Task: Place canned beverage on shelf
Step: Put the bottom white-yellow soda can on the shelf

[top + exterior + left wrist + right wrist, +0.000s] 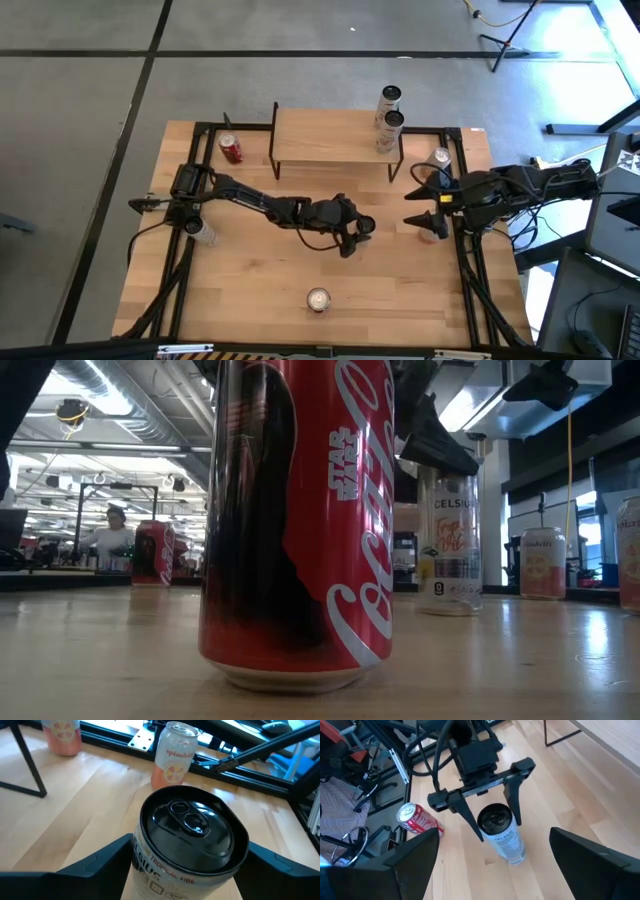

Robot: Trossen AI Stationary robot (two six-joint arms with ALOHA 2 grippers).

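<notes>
Just beside the left end of the shelf (335,140), a light-wood board on thin black legs, a red can (231,148) stands on the table. Well in front of the shelf stands a glossy red Coca-Cola can (300,520) printed "STAR WARS". In front of the shelf, nearer its right half, the left gripper (352,228) pinches the Celsius can (192,827) on the tabletop, not on the shelf. This can has a black lid and a white wall reading "TROPICAL VIBE". Two tall pale cans (390,125) stand at the shelf's right end. Right of the shelf sits a peach Spindrift can (175,755), and the right gripper (420,208) hangs near it with its fingers spread wide.
</notes>
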